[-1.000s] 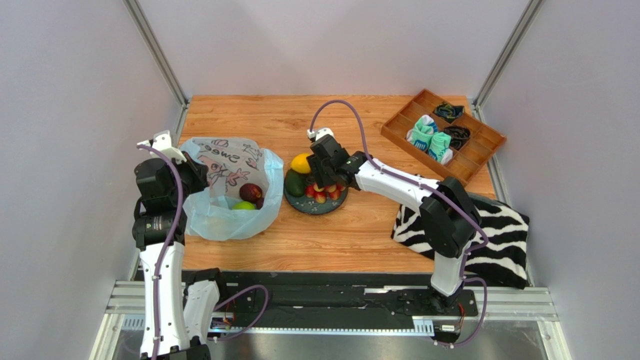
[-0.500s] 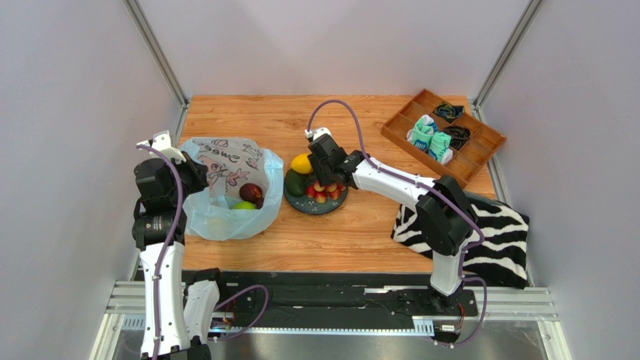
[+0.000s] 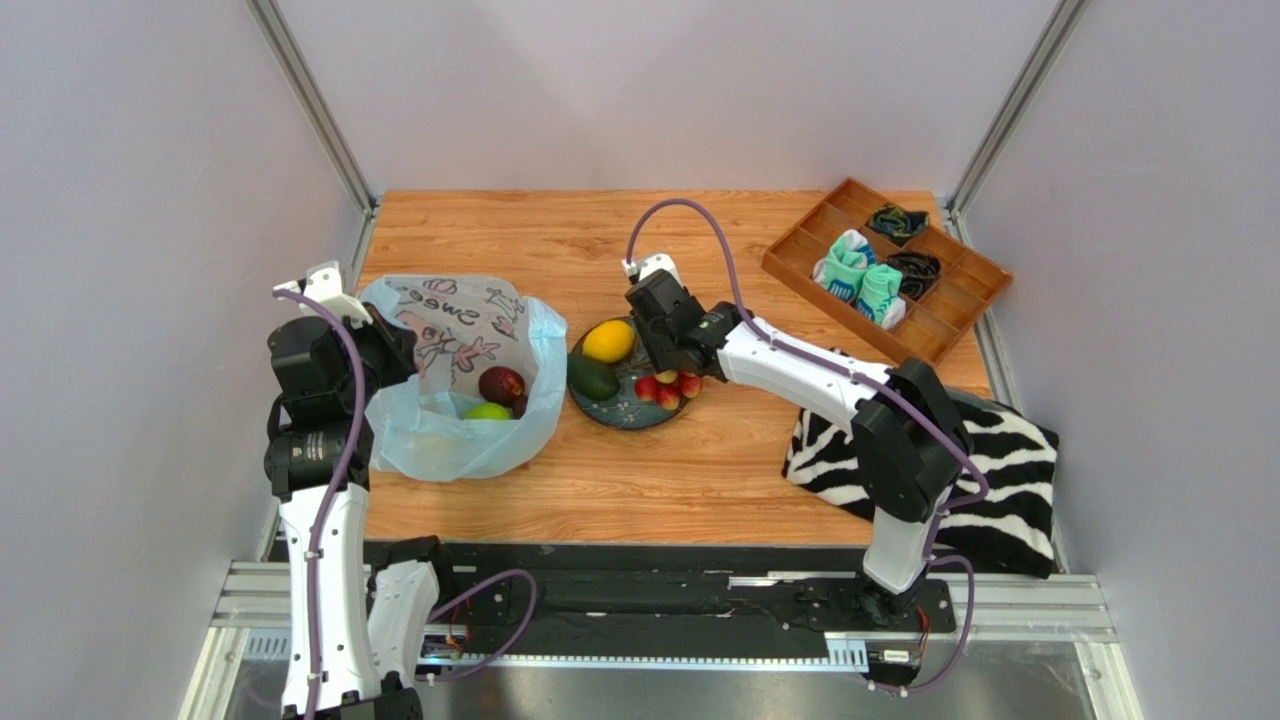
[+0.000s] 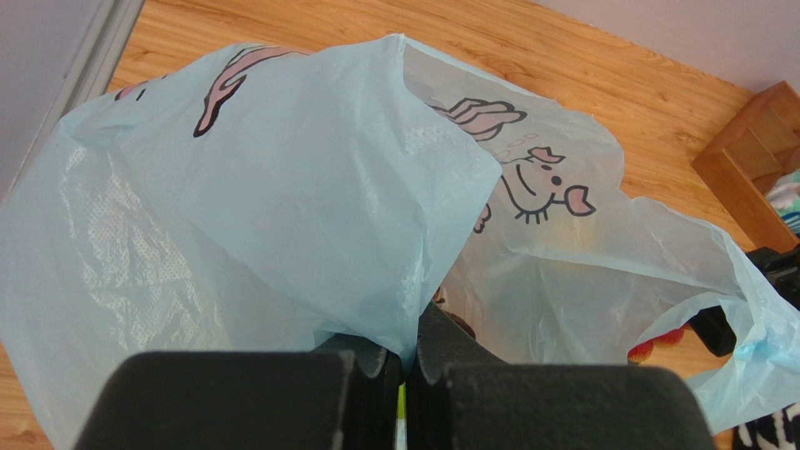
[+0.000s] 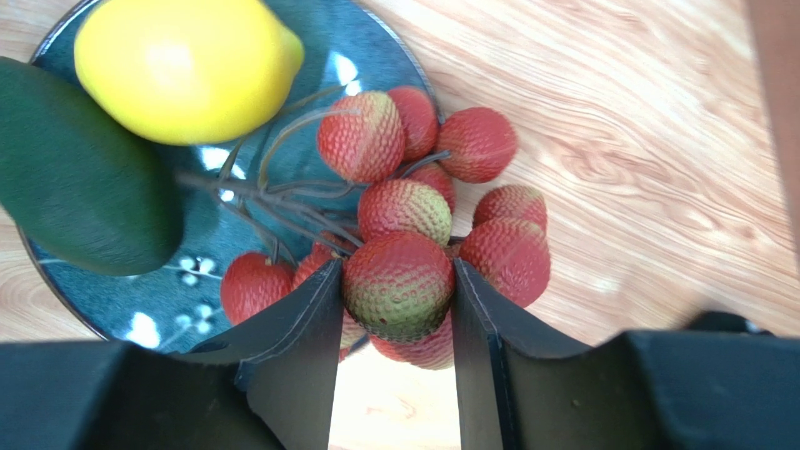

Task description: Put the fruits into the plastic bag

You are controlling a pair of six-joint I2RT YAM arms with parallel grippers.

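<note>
Looking down from above, the plastic bag point(image 3: 436, 435) is lying open at the left of the table, with the left gripper point(image 3: 386, 341) holding up its left rim. A green apple point(image 3: 487, 410) and two dark red-purple fruits point(image 3: 505, 387) are already sitting inside. Just beside the bag, the plate point(image 3: 624, 417) is carrying the lemon point(image 3: 607, 341), a dark green fruit point(image 3: 591, 377) and a bunch of lychees point(image 3: 666, 389), so I'd say about half the job is done. The right gripper point(image 3: 672, 360) is reaching down over the lychees. A wooden tray point(image 3: 962, 308) of socks point(image 3: 863, 281) and a zebra-striped cloth point(image 3: 992, 480) are lying far off to the right, out of the way.

From the left wrist, the jaws are pressing together on a fold of the bag's film, which is billowing up in front.

From the right wrist, the two fingers point(image 5: 300, 319) are clamping one lychee point(image 5: 398, 292) on both sides. Thin stems are joining it to the rest and trailing toward the lemon, so the whole bunch is likely to lift together and may nudge the lemon. The bag's raised right wall is standing between plate and opening.
</note>
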